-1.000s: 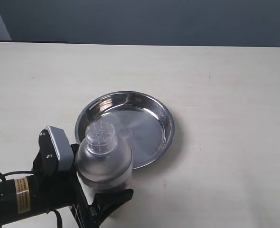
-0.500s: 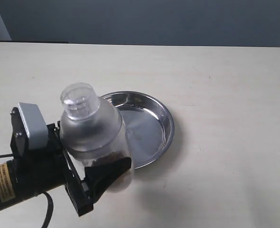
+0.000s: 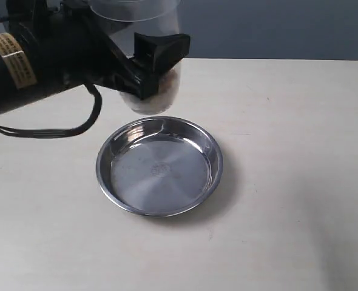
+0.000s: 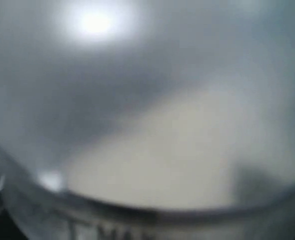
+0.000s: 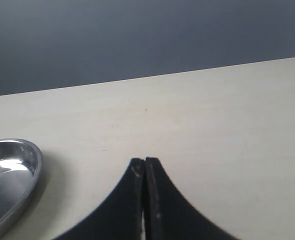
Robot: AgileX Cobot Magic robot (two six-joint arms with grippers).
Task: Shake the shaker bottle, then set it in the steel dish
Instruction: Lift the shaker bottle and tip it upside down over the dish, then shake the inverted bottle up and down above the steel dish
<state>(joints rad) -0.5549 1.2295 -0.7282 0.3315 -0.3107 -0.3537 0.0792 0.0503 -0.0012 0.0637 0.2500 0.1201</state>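
One frosted shaker bottle (image 3: 158, 94); shiny round steel dish (image 3: 159, 182)

table (image 3: 288, 212): pale beige, matte | on it: steel dish (image 3: 159, 170), upright, left of centre

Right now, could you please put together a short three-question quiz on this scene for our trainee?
1. Fill in: the right tool is ___ (open or shut).
2. What holds the shaker bottle? A. the left tool B. the right tool C. nothing
3. True or false: the steel dish has nothing in it.

Key: 1 shut; 2 A; 3 true.
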